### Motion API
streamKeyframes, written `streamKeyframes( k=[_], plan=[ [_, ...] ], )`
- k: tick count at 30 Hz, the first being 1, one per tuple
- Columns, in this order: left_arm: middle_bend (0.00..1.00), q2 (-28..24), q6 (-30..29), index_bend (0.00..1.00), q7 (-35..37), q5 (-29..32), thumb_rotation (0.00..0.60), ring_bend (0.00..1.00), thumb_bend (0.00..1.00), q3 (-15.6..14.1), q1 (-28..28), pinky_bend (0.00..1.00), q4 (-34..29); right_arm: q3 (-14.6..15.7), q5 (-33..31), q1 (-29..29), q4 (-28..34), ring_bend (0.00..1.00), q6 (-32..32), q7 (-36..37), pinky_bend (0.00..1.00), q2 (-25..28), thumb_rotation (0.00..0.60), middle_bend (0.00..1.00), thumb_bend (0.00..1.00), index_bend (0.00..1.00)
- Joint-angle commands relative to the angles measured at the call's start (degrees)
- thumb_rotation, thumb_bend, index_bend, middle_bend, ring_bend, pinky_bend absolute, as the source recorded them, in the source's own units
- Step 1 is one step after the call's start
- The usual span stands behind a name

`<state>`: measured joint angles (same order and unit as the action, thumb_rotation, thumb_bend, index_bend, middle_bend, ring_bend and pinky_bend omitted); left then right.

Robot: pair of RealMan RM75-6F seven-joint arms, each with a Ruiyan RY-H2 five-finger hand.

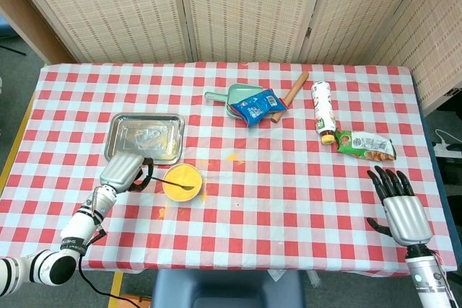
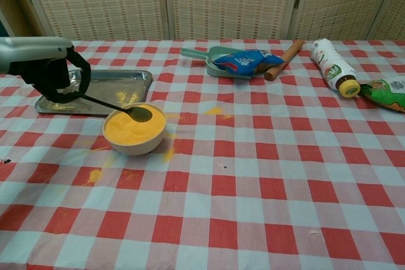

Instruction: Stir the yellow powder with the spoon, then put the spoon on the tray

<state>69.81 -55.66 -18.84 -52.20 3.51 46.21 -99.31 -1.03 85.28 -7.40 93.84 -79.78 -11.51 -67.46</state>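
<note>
Here the left robot hand (image 2: 54,71) grips the handle of the spoon (image 2: 117,107), its dark fingers (image 2: 60,83) curled round the thin stem so that the bowl end reaches out over the bowl (image 2: 134,144) of yellow powder (image 2: 130,129). The spoon's head is raised just above the powder, over the bowl, tilted down from the hand, an angle that suits stirring without the hand itself touching the rim. The bowl stands on the checked bench (image 2: 253,175) just in front of the metal tray (image 1: 119,151), so the spoon's later resting place is close by and on the same side as the holding arm. Yellow spills (image 2: 95,174) dot the cloth around the bowl and some powder lies in the tray, which suggests the stirring is underway and rather loose. The right robot hand (image 1: 401,203) lies well apart at the bench's near right edge, fingers spread and holding nothing, seemingly parked out of the way.
</note>
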Motion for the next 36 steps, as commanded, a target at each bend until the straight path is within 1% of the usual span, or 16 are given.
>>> streamKeyframes(
  k=[1, 4, 6, 10, 13, 17, 22, 26, 30, 36],
  plan=[
    [1.00, 1.12, -3.89, 1.00, -5.04, -0.66, 0.600, 1.00, 0.83, -1.31, -1.28, 1.00, -0.36, 0.01, 0.14, 0.00, 0.04, 0.00, 0.01, 0.14, 0.00, 0.10, 0.600, 0.00, 0.09, 0.00],
    [1.00, 3.36, -8.16, 1.00, -10.29, -1.94, 0.600, 1.00, 0.83, -1.97, -1.98, 1.00, 0.83, 0.08, 0.47, 0.02, 0.18, 0.00, -0.08, 0.26, 0.00, 0.18, 0.600, 0.00, 0.09, 0.00],
    [1.00, 4.60, -9.95, 1.00, -13.23, -2.19, 0.600, 1.00, 0.83, -2.25, -2.27, 1.00, 1.09, 0.11, 0.62, 0.07, 0.22, 0.00, -0.17, 0.36, 0.00, 0.24, 0.600, 0.00, 0.09, 0.00],
    [1.00, 5.23, -10.67, 1.00, -15.09, -1.92, 0.600, 1.00, 0.83, -2.27, -2.37, 1.00, 0.83, 0.07, 0.63, 0.08, 0.22, 0.00, -0.19, 0.49, 0.00, 0.29, 0.600, 0.00, 0.09, 0.00],
    [1.00, 6.56, -12.50, 1.00, -20.75, -1.65, 0.600, 1.00, 0.83, -2.71, -2.23, 1.00, 0.10, -0.05, 0.59, 0.09, 0.23, 0.00, -0.21, 1.08, 0.00, 0.58, 0.600, 0.00, 0.09, 0.00],
    [1.00, 7.02, -13.04, 1.00, -24.34, 0.51, 0.600, 1.00, 0.83, -2.51, -2.33, 1.00, -1.19, -0.06, 0.67, 0.09, 0.20, 0.00, -0.15, 1.55, 0.00, 0.79, 0.600, 0.00, 0.09, 0.00],
    [1.00, 7.57, -12.97, 1.00, -26.51, 2.17, 0.600, 1.00, 0.83, -1.49, -1.98, 1.00, -1.34, -0.09, 0.69, -0.01, 0.15, 0.00, 0.08, 1.59, 0.00, 0.82, 0.600, 0.00, 0.09, 0.00],
    [1.00, 9.44, -12.09, 1.00, -28.21, 3.46, 0.600, 1.00, 0.83, -0.56, -1.06, 1.00, 2.06, -0.34, 0.48, 0.13, 0.12, 0.00, -0.30, 1.37, 0.00, 0.75, 0.600, 0.00, 0.09, 0.00],
    [1.00, 11.28, -10.45, 1.00, -28.19, 4.55, 0.600, 1.00, 0.83, 0.86, -0.01, 1.00, 5.48, -0.66, 0.03, 0.24, 0.13, 0.00, -0.50, 1.38, 0.00, 0.84, 0.600, 0.00, 0.09, 0.00],
    [1.00, 12.86, -9.19, 1.00, -27.57, 5.12, 0.600, 1.00, 0.83, 2.15, 0.68, 1.00, 9.20, -1.06, -0.69, 0.14, -0.04, 0.00, -0.22, 1.44, 0.00, 0.88, 0.600, 0.00, 0.09, 0.00]
  ],
)
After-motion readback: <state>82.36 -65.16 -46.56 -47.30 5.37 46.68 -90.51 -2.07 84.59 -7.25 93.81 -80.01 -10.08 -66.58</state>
